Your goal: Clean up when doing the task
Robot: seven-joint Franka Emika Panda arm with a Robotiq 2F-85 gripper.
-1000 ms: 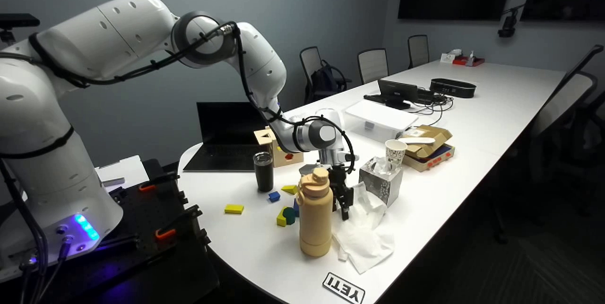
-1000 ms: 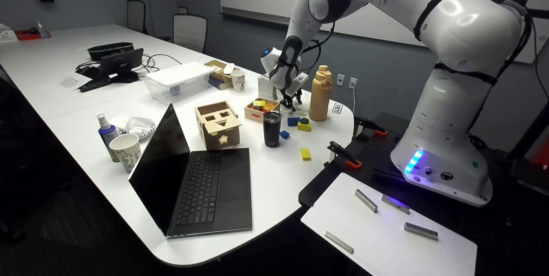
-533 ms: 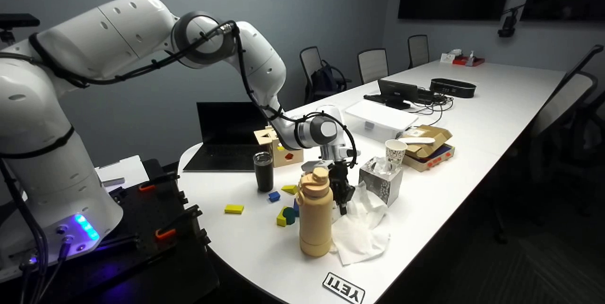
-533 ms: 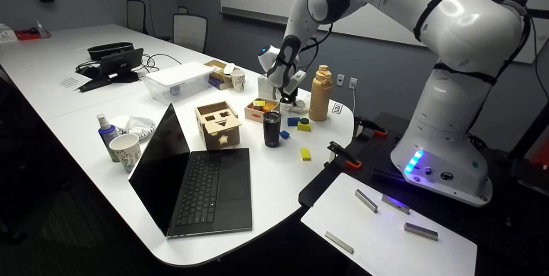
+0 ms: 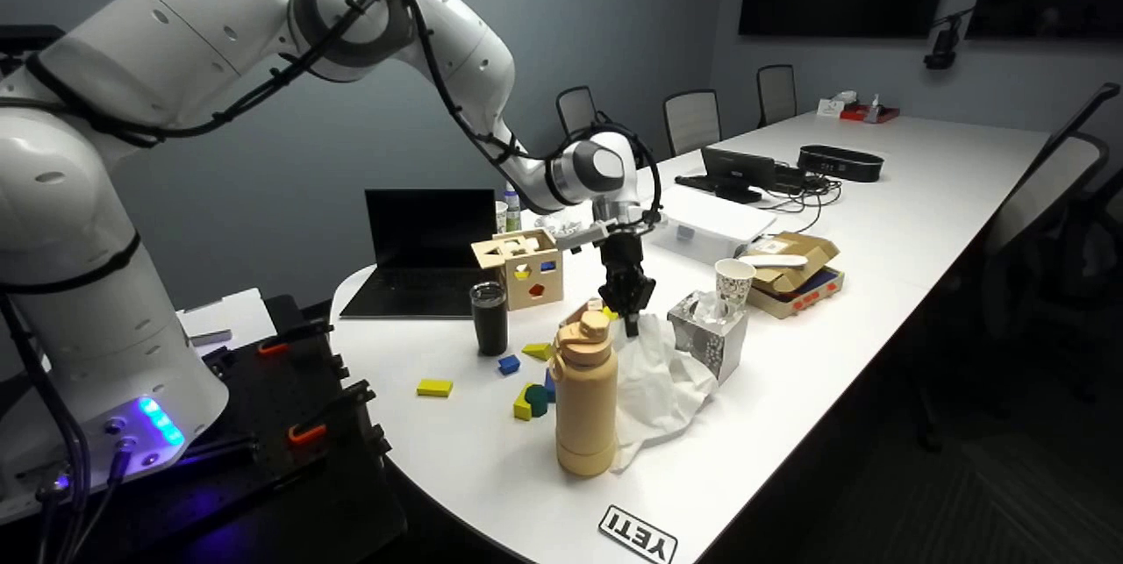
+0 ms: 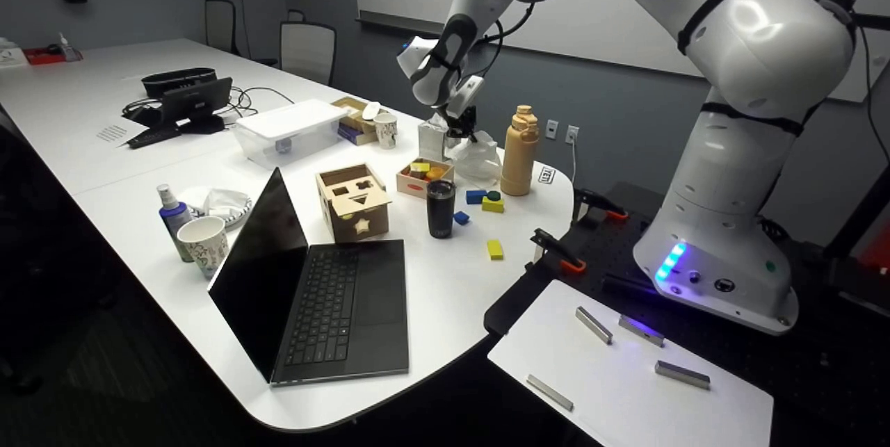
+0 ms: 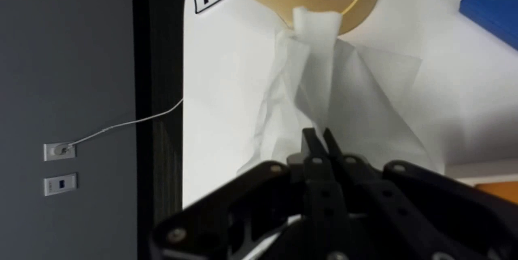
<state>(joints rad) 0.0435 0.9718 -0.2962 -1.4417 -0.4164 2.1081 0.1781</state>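
1. White tissue, one, crumpled: held by a fold near its upper end, hanging from the gripper towards the white table; whether its lowest edge bears on the surface, uncertain
2. Gripper, one: jaws together, clamped on that fold, as the wrist view shows
3. Location of tissue: between the tan bottle and the patterned tissue box, just beside the former; wooden tray of blocks near by
4. Done, by judgement: tissue secured, its upper part clear of the tabletop; the pick-up step looks complete
5. Left, by judgement: carrying it off and letting go, or wiping with it; the task sentence names no destination, so the final place is unknown
6. Loose blocks, on the table and outside the tray: long yellow block, small blue block, yellow wedge, larger blue block, second yellow block, dark green block at the last, on it or behind it uncertain; if tidying includes toys, that part remains undone
7. Standing pieces: black tumbler, shape-sorting box, laptop with screen raised; probably not part of the present step
8. Paper plate, bearing crumpled white paper, behind the laptop screen: a likely further candidate for clearing
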